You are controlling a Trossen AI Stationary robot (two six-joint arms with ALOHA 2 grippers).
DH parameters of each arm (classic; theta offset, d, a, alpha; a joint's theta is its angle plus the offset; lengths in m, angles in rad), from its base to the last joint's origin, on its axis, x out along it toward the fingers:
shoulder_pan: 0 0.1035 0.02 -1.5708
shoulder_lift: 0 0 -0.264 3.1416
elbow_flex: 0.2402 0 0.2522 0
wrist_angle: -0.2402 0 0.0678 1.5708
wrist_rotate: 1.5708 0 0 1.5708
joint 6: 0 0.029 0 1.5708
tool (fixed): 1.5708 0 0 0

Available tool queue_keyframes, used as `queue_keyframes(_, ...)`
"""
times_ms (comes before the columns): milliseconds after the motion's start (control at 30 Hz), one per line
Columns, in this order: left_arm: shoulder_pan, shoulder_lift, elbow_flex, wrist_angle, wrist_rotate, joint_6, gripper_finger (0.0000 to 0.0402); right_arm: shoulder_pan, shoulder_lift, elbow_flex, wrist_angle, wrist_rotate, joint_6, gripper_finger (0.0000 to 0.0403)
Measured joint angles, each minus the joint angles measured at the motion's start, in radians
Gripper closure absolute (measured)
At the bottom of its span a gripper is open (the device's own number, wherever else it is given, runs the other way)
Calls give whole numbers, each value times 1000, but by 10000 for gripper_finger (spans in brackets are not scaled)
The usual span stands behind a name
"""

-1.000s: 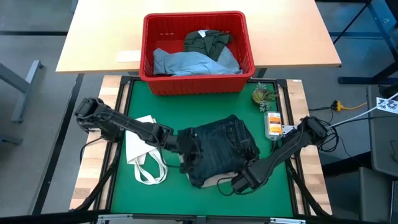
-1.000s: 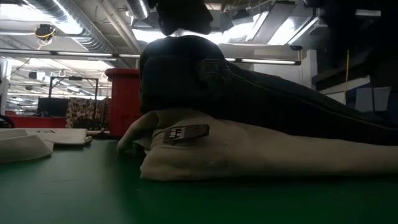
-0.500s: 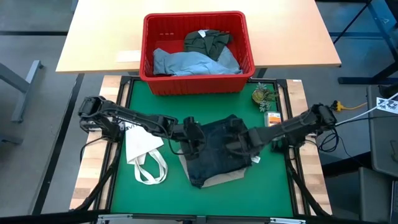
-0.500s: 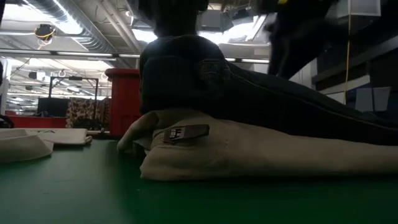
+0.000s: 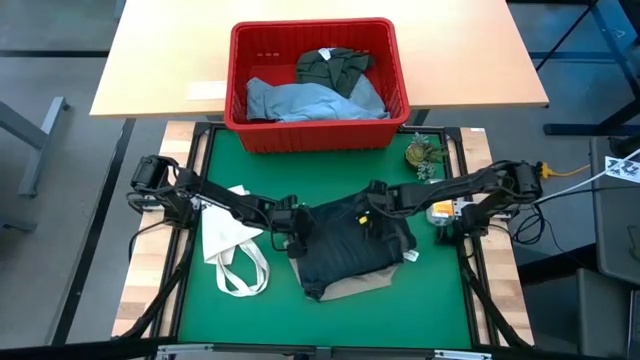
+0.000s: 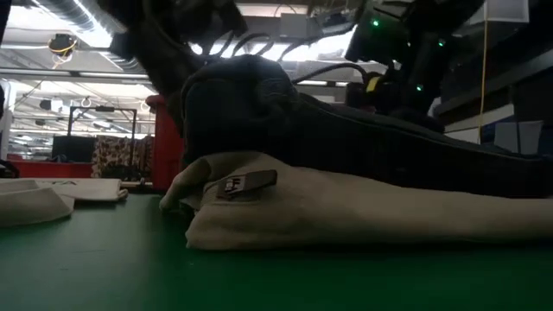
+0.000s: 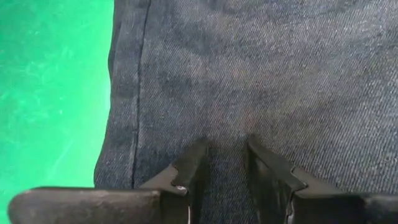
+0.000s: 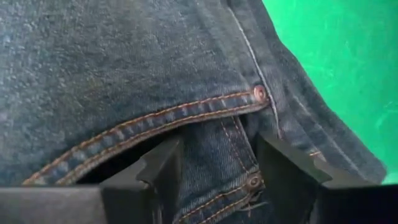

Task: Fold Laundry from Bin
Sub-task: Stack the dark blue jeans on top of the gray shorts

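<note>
While the bin (image 5: 318,85) holds other laundry, the dark jeans (image 5: 352,245) lie mid-table on beige trousers (image 5: 358,288): heavy, floppy denim, best pinched at its hems. Left gripper (image 7: 225,163) and right gripper (image 8: 217,165) press it, fingers apart.

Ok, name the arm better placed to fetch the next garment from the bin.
Right, probably: the right gripper sits at the dark jeans' far edge, closer to the bin than the left gripper.

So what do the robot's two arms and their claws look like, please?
Both arms are dark, jointed and slim, with black cables along them. The left claw and the right claw each have two black, angular, matte fingers; a small yellow mark shows on the right claw.
</note>
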Motion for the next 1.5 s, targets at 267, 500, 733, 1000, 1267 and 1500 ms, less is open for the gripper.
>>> queue_keyframes(267,0,2,-44,73,2,6,299,-10,0,-25,37,-28,3,198)
queue_keyframes(500,-3,-21,-29,69,6,11,299,-10,-44,5,-2,-48,5,198)
queue_keyframes(733,-4,-108,26,66,24,39,299,0,-180,75,-92,-91,6,198)
queue_keyframes(1000,-26,-133,109,100,114,39,299,117,-297,96,-104,-171,61,198)
queue_keyframes(1267,-123,-131,124,112,105,36,299,353,-298,96,-99,-128,182,198)
queue_keyframes(1500,-221,-63,125,124,29,35,299,501,-243,64,-92,109,289,198)
